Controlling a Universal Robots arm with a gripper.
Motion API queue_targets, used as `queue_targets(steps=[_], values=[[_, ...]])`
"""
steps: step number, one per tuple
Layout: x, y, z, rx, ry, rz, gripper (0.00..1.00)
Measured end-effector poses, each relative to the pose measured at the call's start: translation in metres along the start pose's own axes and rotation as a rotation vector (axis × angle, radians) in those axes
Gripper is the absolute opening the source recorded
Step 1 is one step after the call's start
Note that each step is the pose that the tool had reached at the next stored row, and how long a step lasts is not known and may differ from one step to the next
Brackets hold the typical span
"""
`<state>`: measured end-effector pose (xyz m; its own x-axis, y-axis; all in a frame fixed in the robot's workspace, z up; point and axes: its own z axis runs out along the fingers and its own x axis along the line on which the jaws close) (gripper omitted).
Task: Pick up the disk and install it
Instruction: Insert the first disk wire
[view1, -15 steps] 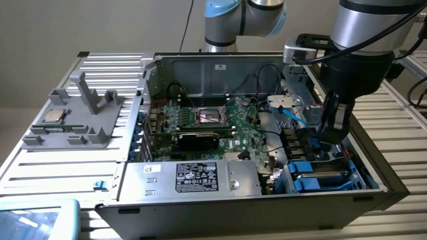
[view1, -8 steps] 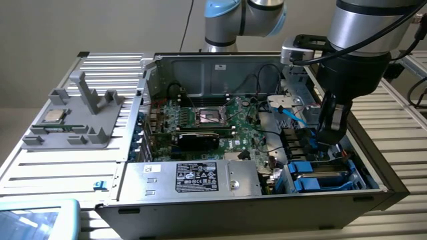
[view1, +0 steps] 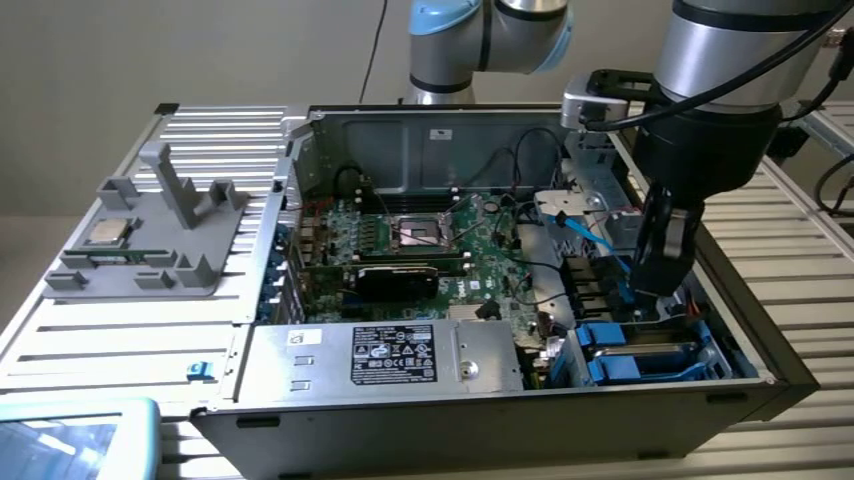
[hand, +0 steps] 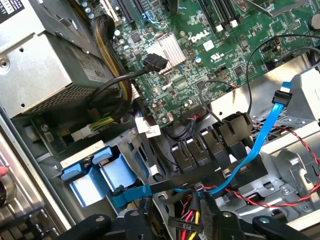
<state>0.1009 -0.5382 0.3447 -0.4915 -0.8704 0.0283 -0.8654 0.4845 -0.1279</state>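
One open computer case (view1: 534, 420) flat on one slatted desk (view1: 120, 340), lid off. Inside: one green motherboard (view1: 454, 250) with one bare processor socket (view1: 424, 232), one black card (view1: 394, 281) across its near part, and one large silver box with a black label (view1: 387, 355) against the near wall. In the wrist view, the same motherboard (hand: 200, 45) with one finned silver heat sink (hand: 167, 50) on it, and the silver box (hand: 50, 65) just beside.

One arm (view1: 727, 60) reaching down into the case at the exterior view's right, its one hand (view1: 657, 285) low over the drive bays. Hand (hand: 177, 225) released and grasping nothing: dark finger parts spread apart, only cables in the gap between.

One disk (view1: 654, 349), as far as can be made out, already lying in the near bay at the exterior view's right, silver-grey face up between blue rails, just beneath the hand and apart from it. Pale blue plastic tabs (hand: 100, 175) of the bays in the wrist view.

One blue flat cable (view1: 585, 222) looping up near the hand, in the wrist view (hand: 263, 136) slanting across the black cable clips.

On the desk at the exterior view's left, well apart from the hand: one grey fixture (view1: 147, 240) with one small square silver chip (view1: 107, 232) seated on it, and one small blue piece (view1: 200, 372) near the case wall
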Motion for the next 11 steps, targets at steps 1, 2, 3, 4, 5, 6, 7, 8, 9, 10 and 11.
queue_targets(steps=[1,2,3,4,5,6,7,8,9,10,11], values=[[0.0,0.0,-0.0001,0.0002,-0.0003,0.0,0.5],[0.0,-0.0001,-0.001,0.001,-0.0005,0.0,0.56],[0.0,-0.0003,-0.0027,0.0017,-0.0009,0.0,0.56],[0.0,-0.0009,-0.0067,0.0019,-0.0009,0.0,0.56],[0.0,-0.0014,-0.0111,0.0019,-0.001,0.0,0.56],[0.0,-0.002,-0.0156,0.002,-0.0009,0.0,0.56],[0.0,-0.0026,-0.0202,0.0019,-0.001,0.0,0.56],[0.001,-0.0032,-0.0246,0.0021,-0.0011,0.0,0.56],[0.001,-0.0039,-0.0291,0.0026,-0.0011,0.0,0.56],[0.001,-0.0047,-0.0335,0.0028,-0.0015,0.0,0.56],[0.001,-0.0057,-0.0382,0.003,-0.0016,0.0,0.56]])
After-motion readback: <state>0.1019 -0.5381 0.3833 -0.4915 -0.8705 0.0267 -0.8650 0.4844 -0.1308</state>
